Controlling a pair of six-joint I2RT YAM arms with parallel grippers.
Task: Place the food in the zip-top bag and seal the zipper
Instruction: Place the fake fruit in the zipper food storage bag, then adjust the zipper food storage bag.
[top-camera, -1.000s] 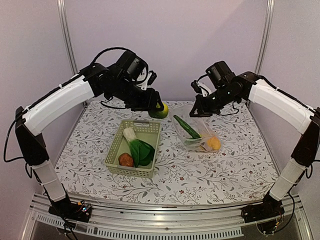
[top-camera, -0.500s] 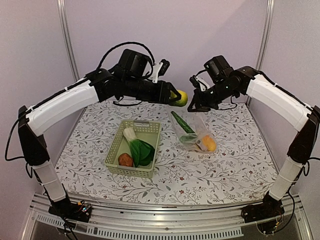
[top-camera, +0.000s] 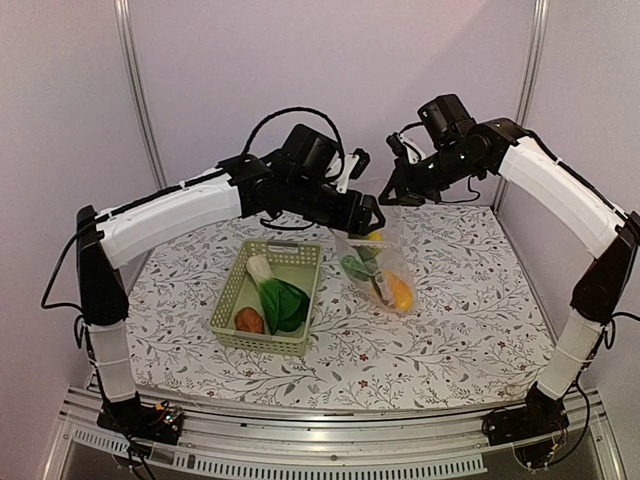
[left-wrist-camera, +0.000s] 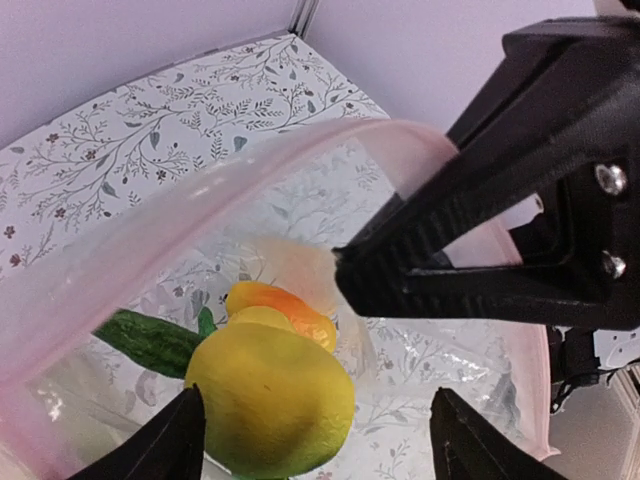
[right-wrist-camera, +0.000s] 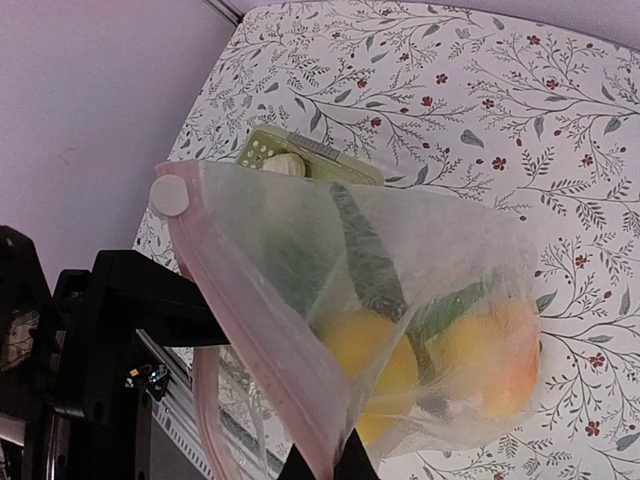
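My right gripper (top-camera: 390, 193) is shut on the pinkish zipper (right-wrist-camera: 250, 330) rim of the zip-top bag (top-camera: 385, 265), which hangs upright with its mouth held wide. Inside lie a cucumber (right-wrist-camera: 365, 265), an orange fruit (top-camera: 398, 292) and yellow fruits (right-wrist-camera: 375, 365). My left gripper (top-camera: 368, 218) hovers at the bag mouth, jaws open. Between its fingers (left-wrist-camera: 185, 435), just below them and inside the rim, is the yellow-green fruit (left-wrist-camera: 270, 400); it looks free of the pads. Bok choy (top-camera: 280, 300) and a reddish-brown piece (top-camera: 248, 320) stay in the basket.
The pale green lattice basket (top-camera: 232, 290) stands left of the bag on the floral tablecloth (top-camera: 470, 320). The right gripper's black fingers (left-wrist-camera: 480, 250) cross the left wrist view at the bag rim, close to my left fingers.
The left arm swung right with the yellow-green fruit to the bag mouth, then its jaws opened. The right gripper raised the bag rim, so the bag now hangs steeper.
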